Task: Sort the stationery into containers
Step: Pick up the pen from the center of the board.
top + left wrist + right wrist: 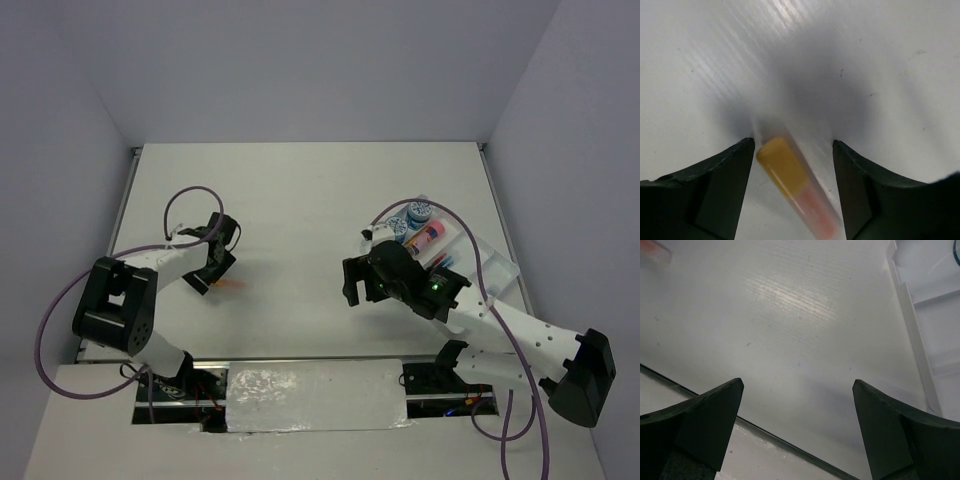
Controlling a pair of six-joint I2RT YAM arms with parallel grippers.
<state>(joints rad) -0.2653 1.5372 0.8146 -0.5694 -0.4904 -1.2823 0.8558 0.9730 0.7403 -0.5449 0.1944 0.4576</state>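
A white table (300,200) stands between plain pale grey walls (300,60).

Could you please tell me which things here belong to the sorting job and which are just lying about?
Job: yellow-orange stick, white tray, patterned tubs, pink-orange marker, pens.
Lying about: purple cables, white sheet.

Overall light: bright, even and diffuse, from above; the white table (300,200) reads pale grey-blue.
Shadows, top view: faint, soft-edged, close beneath both arms.
Shadow, left wrist view: broad dark smudge on the table ahead of the left gripper (792,141).
Glare: streaked sheen on the ribbed surface in both wrist views.
Blur: yellow-orange stick (782,167) smeared, its orange end ghosted.
Focus: black fingers (700,415) near the lens are soft-edged and underexposed.
Top view: sharp, slightly grainy.
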